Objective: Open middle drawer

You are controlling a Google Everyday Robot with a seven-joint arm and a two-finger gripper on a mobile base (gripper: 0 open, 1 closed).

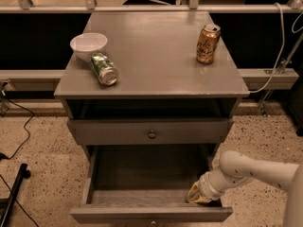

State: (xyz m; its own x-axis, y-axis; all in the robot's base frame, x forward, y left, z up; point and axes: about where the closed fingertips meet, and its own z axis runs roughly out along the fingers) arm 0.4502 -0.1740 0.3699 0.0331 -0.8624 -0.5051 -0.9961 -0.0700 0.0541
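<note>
The middle drawer [118, 132] is a grey flat front with a small round metal knob [152, 134] at its centre, under a dark gap below the cabinet top. It looks close to shut. The bottom drawer [151, 214] below it is pulled far out and its box looks empty. My gripper [200, 195] is at the lower right, on a white arm [251, 168], and reaches down into the front right corner of the open bottom drawer. It is below and right of the middle drawer's knob and does not touch it.
On the cabinet top [156, 56] stand a white bowl [88, 45], a green can [104, 68] lying on its side, and an upright orange can [208, 43]. Cables [21, 138] and a black stand leg [14, 193] lie on the floor at left. A rail runs behind.
</note>
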